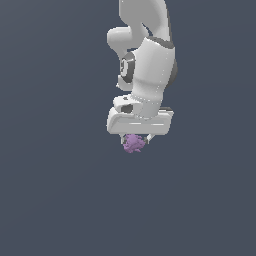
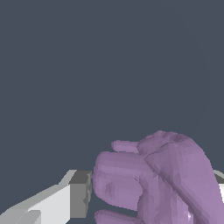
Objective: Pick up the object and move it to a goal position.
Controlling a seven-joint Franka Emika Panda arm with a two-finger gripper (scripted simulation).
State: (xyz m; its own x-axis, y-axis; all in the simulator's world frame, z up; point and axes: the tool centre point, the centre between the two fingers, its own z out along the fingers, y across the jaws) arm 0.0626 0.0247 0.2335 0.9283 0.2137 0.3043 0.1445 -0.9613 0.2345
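Observation:
The object (image 1: pixel 133 144) is a small lumpy purple thing with knobby protrusions. It sits between the fingers of my white gripper (image 1: pixel 136 142), just under the gripper's wide palm, near the middle of the exterior view. In the wrist view the object (image 2: pixel 157 179) fills the space between one grey-tipped finger (image 2: pixel 79 194) and the edge of the other finger (image 2: pixel 220 183). The first finger's pad touches the object's side. The gripper is shut on the object. Whether the object rests on the surface or hangs above it cannot be told.
The white arm (image 1: pixel 147 60) comes down from the top of the exterior view. The surroundings are a plain dark grey-blue surface (image 1: pixel 50 190) with no other objects, edges or goal marker in view.

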